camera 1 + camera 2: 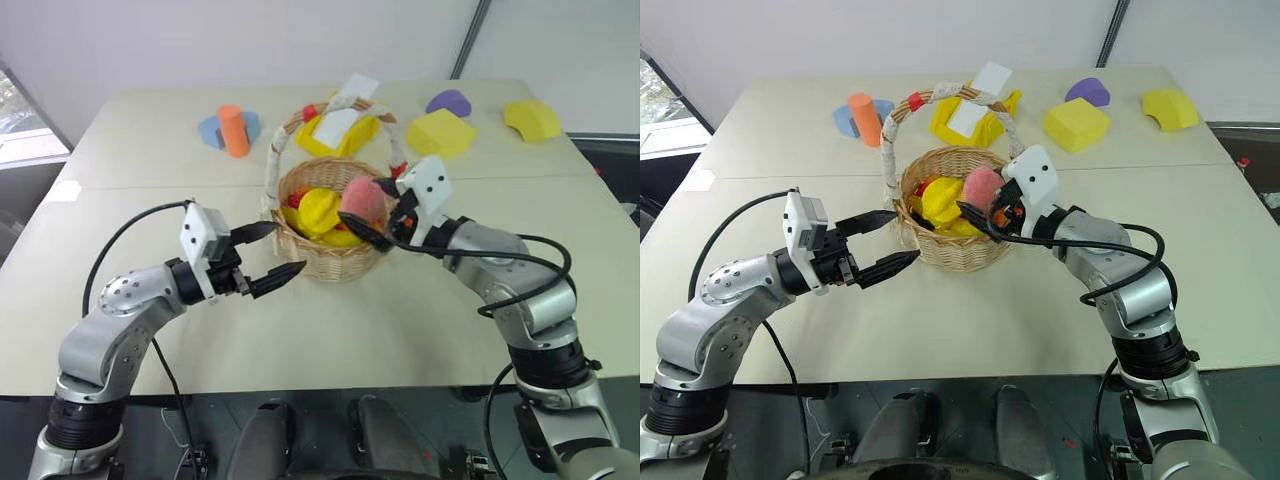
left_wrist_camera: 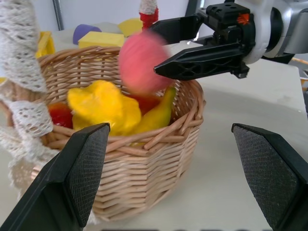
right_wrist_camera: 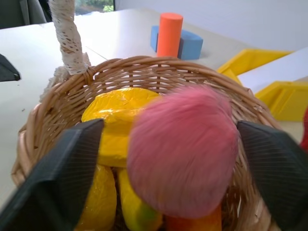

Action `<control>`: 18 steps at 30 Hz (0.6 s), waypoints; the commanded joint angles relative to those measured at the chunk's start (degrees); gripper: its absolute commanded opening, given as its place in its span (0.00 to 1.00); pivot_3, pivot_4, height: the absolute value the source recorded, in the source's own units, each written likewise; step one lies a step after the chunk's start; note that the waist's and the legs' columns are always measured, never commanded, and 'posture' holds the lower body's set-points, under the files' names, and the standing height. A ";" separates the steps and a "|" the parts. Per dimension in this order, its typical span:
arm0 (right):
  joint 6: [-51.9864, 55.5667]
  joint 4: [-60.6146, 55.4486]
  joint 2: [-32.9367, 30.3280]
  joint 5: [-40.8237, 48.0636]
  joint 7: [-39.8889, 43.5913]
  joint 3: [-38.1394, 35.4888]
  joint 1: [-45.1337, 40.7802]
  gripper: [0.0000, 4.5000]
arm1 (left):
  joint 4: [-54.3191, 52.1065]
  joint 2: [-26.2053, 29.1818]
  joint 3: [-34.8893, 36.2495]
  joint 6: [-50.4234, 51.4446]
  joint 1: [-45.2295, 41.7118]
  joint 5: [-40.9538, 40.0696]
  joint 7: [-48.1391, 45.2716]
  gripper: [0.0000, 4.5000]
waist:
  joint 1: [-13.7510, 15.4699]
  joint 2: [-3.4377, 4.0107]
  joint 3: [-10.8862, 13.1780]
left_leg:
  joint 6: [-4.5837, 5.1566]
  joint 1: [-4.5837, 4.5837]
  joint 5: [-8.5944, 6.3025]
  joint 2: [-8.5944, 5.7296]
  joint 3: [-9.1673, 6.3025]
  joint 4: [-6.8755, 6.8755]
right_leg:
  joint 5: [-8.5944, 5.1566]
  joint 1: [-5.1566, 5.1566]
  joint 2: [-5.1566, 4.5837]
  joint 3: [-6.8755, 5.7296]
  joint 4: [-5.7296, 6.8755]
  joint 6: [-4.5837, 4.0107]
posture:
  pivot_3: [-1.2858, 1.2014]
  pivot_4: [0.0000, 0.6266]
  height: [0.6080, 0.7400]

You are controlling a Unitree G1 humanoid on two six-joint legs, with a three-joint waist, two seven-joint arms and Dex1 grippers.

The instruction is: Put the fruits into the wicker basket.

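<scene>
A: Where's the peach (image 1: 364,199)?

B: Over the basket (image 1: 330,262), between the right gripper (image 1: 384,213) jaws. In the right wrist view the jaws stand wide on either side of it, and I can't see either pad pressing it. It's blurred, so I'd judge it's just let go and dropping in, though I can't be sure it's free.

A: And the starfruit (image 1: 318,211)?

B: Already inside, lying on other toy fruit near the middle of the basket.

A: Left gripper (image 1: 262,255)?

B: Jaws spread wide, holding nothing, pointing at the basket's near wall from just beside it in the air.

A: How would these things handle, do you think?

B: The peach looks matte and a bit fuzzy, likely light and slightly soft, so it should grip well across its widest part. The starfruit is glossy and ridged. I'd guess it's slippery, best taken with the pads across two ridges, not on a smooth face.

A: The basket?

B: Stiff weave, probably light, so a nudge from either arm could slide it. The tall handle (image 1: 338,103) arches right over the opening, so anything going in has to pass beside it.

A: Left to do?

B: If the peach settles inside, both fruits are in.
</scene>
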 commanded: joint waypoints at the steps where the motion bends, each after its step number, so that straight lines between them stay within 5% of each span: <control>1: -3.56 -8.16 -2.31 4.66 5.97 -4.87 3.81 0.99 | -1.68 -0.57 -0.24 -0.43 -0.56 -1.03 0.75 0.97 | 0.08 0.00 0.00 | 0.00 0.00 0.00 0.00 0.00 0.00 | 0.00 0.01 0.01 -0.01 0.00 0.00 | 0.52 0.24 1.00; 6: -2.55 -7.87 -4.70 7.11 6.71 -10.96 9.95 0.99 | -0.60 -1.87 -0.75 -0.57 -1.52 -1.34 1.17 0.97 | 0.06 -0.01 0.00 | 0.02 0.04 -0.01 -0.01 0.00 0.05 | 0.01 0.12 -0.01 -0.01 -0.04 0.01 | 0.52 0.24 1.00; 17: -14.37 18.13 12.69 -2.85 -6.93 -10.28 -2.66 0.99 | 0.37 -6.18 -2.06 -1.77 -2.39 -0.85 2.67 0.97 | -0.12 0.01 -0.01 | -0.08 0.13 0.05 0.10 0.09 0.00 | 0.00 -0.01 0.20 0.08 0.18 -0.01 | 0.52 0.24 1.00; 18: -15.04 19.07 13.25 -2.89 -7.10 -10.68 -3.02 0.88 | 0.15 -6.33 -2.22 -1.80 -2.28 -0.75 2.85 0.97 | 0.03 0.01 -0.01 | -0.08 0.11 0.05 0.08 0.08 0.00 | 0.01 -0.01 0.18 0.08 0.17 -0.01 | 0.52 0.24 1.00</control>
